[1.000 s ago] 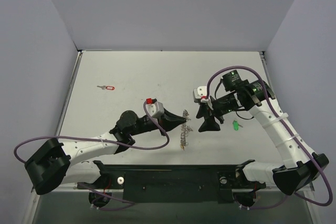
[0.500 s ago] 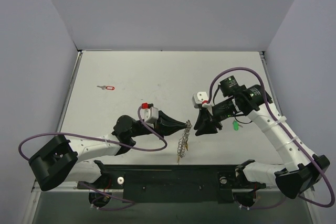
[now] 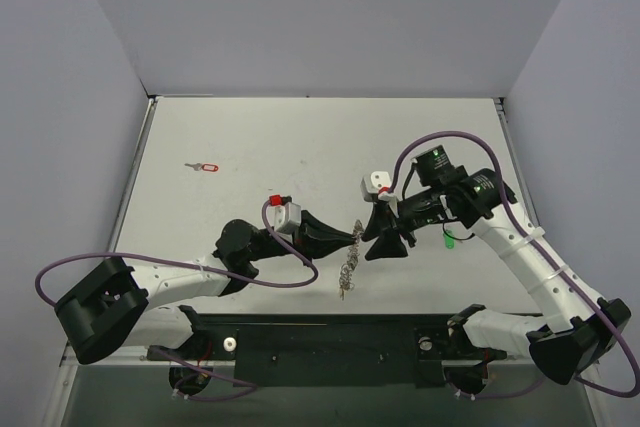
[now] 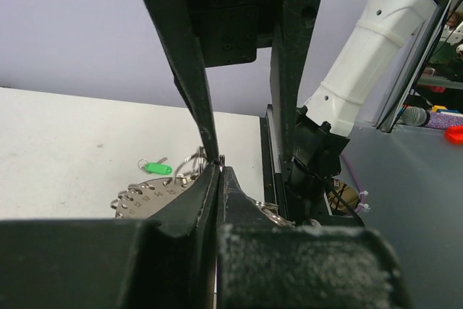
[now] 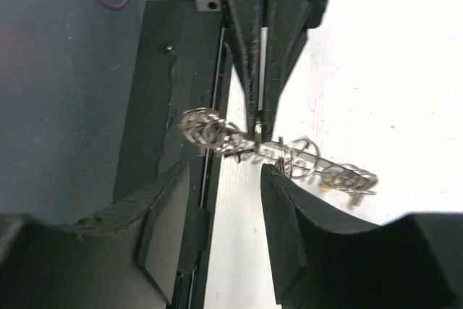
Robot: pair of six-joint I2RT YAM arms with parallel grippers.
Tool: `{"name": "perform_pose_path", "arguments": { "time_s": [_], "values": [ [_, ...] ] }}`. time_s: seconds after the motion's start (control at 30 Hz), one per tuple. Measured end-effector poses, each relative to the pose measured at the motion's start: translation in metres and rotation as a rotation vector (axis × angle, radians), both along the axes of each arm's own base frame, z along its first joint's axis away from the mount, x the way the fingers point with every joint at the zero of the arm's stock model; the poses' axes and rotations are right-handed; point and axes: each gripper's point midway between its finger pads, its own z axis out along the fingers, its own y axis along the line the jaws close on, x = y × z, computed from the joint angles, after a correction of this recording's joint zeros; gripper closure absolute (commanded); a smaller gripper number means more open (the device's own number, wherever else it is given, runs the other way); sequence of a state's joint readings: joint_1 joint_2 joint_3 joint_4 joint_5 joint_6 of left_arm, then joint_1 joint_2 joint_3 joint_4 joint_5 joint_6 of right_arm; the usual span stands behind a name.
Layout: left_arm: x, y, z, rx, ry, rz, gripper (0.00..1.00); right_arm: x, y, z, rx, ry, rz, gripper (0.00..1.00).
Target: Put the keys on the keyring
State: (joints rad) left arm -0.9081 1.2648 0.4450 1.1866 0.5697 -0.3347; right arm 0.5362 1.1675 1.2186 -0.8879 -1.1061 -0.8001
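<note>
At centre of the overhead view, found left claw [image 3: 354, 237] clamped together on the upper rim of the keyring [image 3: 347, 267], ring hanging below the fingertips. Well clear of the tabletop. Just right of it, found right claw [image 3: 384, 245] with fingers apart and nothing between them, tips pointed at the ring. Confirmed on the right wrist view: ring lying across the gap ahead, not yet within the fingers. Located green key [image 3: 450, 240] on the tabletop right of centre, beside the right arm [image 3: 510, 237]. Located red key [image 3: 206, 166] in the upper left of the frame, well apart from both claws. Neither key threaded.

Judged step in hand: a second hold on the ring by the right claw. Recommend:
- Keep the left clamp firm and motionless to damp any swing.
- Bring the right claw in level, straddling the rim below the left fingertips.
- Close only with the rim squarely between the pads.
- Avoid contact between the two sets of fingers.

Risk judged: thin rim twisting or slipping out of the pinch.

Against the view one second back: right claw shifted leftward toward the ring, gap to the left claw much narrowed. Ring hanging lower in the frame. Both keys unmoved.
</note>
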Motion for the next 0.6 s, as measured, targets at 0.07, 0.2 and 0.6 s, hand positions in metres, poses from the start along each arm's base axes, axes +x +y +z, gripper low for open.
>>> {"name": "perform_pose_path", "arguments": {
  "time_s": [0.07, 0.2, 0.6],
  "values": [
    [0.0, 0.0, 0.0, 0.0, 0.002, -0.001, 1.0, 0.006, 0.002, 0.0, -0.004, -0.001, -0.029, 0.54],
    [0.0, 0.0, 0.0, 0.0, 0.004, -0.002, 1.0, 0.017, 0.005, -0.003, -0.019, 0.013, -0.099, 0.47],
    [-0.002, 0.002, -0.006, 0.014, 0.014, -0.001, 1.0, 0.006, -0.002, -0.007, -0.01, 0.043, -0.056, 0.63]
  ]
}}
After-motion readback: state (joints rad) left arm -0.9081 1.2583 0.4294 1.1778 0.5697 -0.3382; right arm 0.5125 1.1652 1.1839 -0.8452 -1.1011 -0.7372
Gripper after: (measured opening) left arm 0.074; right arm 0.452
